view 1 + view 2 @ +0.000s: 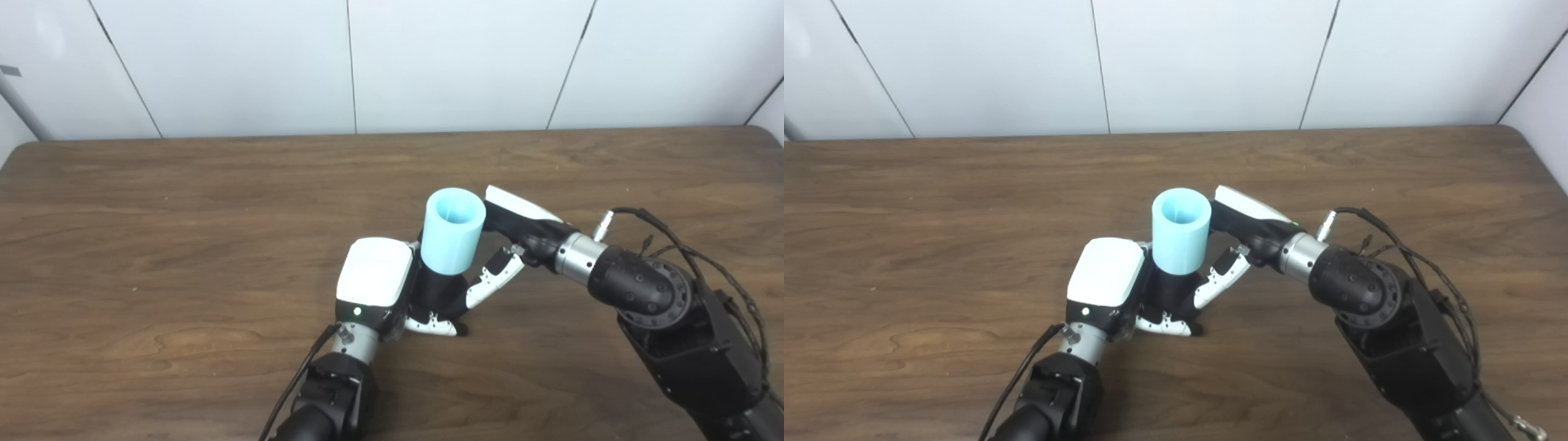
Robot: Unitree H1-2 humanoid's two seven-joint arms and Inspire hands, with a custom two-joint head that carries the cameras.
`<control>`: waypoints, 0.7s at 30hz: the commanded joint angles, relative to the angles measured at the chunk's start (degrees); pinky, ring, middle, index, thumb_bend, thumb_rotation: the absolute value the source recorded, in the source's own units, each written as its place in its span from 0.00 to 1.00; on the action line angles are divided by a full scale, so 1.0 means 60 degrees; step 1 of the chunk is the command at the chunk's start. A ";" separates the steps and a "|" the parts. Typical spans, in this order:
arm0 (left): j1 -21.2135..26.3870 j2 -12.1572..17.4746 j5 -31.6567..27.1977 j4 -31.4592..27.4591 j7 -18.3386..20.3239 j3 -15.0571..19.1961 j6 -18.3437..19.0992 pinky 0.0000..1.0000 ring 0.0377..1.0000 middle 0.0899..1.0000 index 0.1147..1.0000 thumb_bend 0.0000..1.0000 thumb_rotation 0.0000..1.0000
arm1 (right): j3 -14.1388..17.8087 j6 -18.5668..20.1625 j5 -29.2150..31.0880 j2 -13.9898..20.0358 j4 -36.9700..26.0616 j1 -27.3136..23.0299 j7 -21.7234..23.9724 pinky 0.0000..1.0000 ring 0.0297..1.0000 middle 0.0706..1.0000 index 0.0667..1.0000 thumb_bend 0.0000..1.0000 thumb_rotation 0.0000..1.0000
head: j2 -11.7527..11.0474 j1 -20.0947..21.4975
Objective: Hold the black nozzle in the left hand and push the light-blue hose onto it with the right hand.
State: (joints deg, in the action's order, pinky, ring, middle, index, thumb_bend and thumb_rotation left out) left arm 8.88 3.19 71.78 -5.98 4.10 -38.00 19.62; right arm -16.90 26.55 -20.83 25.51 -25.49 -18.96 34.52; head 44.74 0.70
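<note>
Table (153, 257): dark brown wood grain, fills most of frame; white panelled wall behind, along the top.

Left arm: comes in at bottom edge, left of centre, black forearm w/ silver wrist.

Left hand (383, 285): centre of frame, slightly below middle. White back plate faces camera. Fingers (432, 324) curl round the black nozzle, clamped on its lower part; white fingertips show at its base, low against the table.

Black nozzle (438, 288): centre frame, just right of left hand. Only a short dark section shows betw. hose bottom edge and the fingers. Long axis roughly upright, leaning a little toward the top of frame. Lower end hidden by the fingers.

Light-blue hose (452, 236): short, wide tube piece, pale cyan, matte, thick wall. Sits over the nozzle's top end, same axis, near upright w/ slight tilt. Open mouth points up toward camera; inside looks hollow and pale blue, nothing seen in it. Bottom rim meets the black part.

Right hand (520, 236): just right of hose, centre-right. White-backed part lies against the hose's upper right side; one finger (490, 278) reaches down-left under the hose toward the nozzle. Fingers partly apart; can't tell if it really grips, since contact on the far side is hidden.

Right arm: enters lower right, bulky black, cables looped over it.
</note>
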 commanded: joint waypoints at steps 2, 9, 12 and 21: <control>-0.0446 -0.0106 -0.0585 0.0541 0.0983 -0.0319 -0.0270 0.55 0.53 0.42 0.42 0.53 0.00 | 0.0270 -0.0032 0.0111 0.0186 -0.0148 -0.0345 -0.0064 0.69 0.71 0.70 0.71 1.00 0.18 | 0.0003 0.0005; -0.0461 -0.0086 -0.0556 0.0515 0.0970 -0.0312 -0.0274 0.58 0.55 0.46 0.41 0.52 0.00 | 0.0566 -0.0177 0.0050 0.0495 -0.0433 -0.0255 -0.0152 0.72 0.78 0.79 0.80 0.99 0.25 | 0.0008 0.0030; -0.0470 -0.0095 -0.0546 0.0527 0.0965 -0.0321 -0.0270 0.58 0.56 0.48 0.41 0.52 0.00 | 0.0670 -0.0199 -0.0018 0.0668 -0.0547 -0.0170 -0.0202 0.73 0.80 0.82 0.84 0.96 0.28 | 0.0014 -0.0017; -0.0502 -0.0086 -0.0596 0.0546 0.0955 -0.0311 -0.0284 0.58 0.55 0.46 0.41 0.52 0.00 | 0.0678 -0.0192 -0.0189 0.1297 -0.0949 -0.0071 0.0069 0.91 1.00 1.00 0.98 0.95 0.56 | 0.0025 0.0006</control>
State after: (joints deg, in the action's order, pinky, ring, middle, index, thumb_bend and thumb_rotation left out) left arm 8.81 3.07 71.67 -5.97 4.16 -37.91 19.60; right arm -13.51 26.37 -21.45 31.54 -28.83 -17.79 34.91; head 44.82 0.70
